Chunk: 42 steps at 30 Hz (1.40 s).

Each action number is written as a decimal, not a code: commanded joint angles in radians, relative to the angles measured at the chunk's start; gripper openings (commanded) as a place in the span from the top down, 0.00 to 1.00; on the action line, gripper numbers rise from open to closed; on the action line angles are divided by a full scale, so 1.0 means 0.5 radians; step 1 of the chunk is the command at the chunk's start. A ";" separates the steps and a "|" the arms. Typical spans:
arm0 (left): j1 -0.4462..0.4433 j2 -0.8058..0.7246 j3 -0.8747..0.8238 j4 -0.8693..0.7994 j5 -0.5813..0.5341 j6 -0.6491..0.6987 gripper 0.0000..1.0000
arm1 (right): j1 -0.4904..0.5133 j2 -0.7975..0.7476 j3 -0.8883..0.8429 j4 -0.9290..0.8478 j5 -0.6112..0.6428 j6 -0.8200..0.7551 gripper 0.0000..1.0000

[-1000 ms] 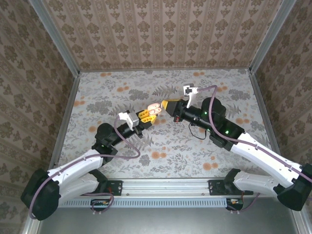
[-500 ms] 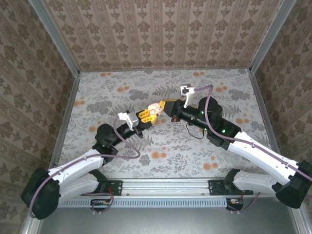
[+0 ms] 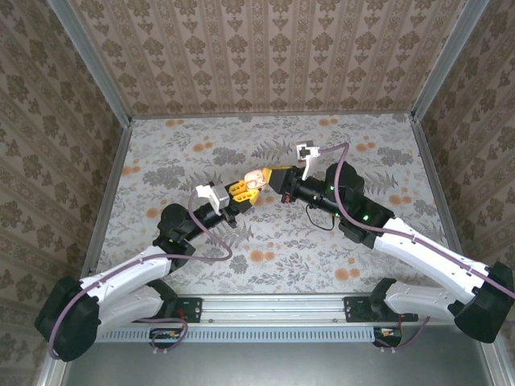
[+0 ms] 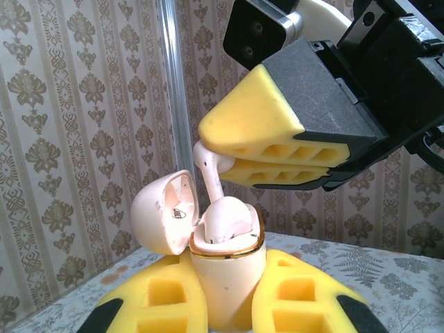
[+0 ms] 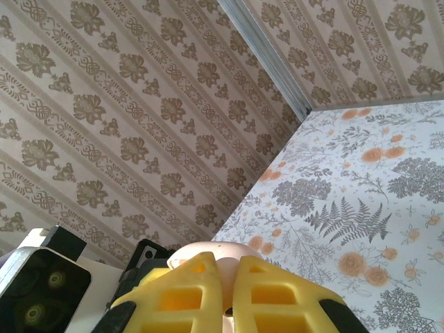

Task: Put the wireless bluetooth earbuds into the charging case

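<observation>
Earbud (image 4: 211, 177), glossy white, sat pinched in your right gripper (image 4: 222, 154) (yellow foam jaws); left gripper (image 4: 225, 305) clamped the rounded charging case (image 4: 225, 270).

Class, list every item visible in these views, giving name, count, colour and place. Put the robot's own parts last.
charging case: one, white, lid open, clamped upright in the left hand
earbud: at least one, white, top end pinched by the right hand, lower part at the case's opening
table: one, grey floral with orange blooms, under both arms
walls: three, beige patterned, around the table
left hand: one, yellow and black, shut on the case
right hand: one, yellow and black, shut on the earbud
</observation>
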 commanded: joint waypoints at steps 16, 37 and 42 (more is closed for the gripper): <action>-0.012 -0.002 0.062 0.154 -0.057 -0.057 1.00 | 0.060 -0.043 -0.091 -0.079 0.072 -0.115 0.92; -0.010 0.004 0.060 0.093 -0.100 -0.008 1.00 | 0.180 -0.149 0.083 -0.306 -0.037 -0.040 0.59; -0.008 -0.011 0.059 0.056 -0.095 -0.020 1.00 | 0.148 -0.208 0.290 -0.688 0.005 -0.140 0.56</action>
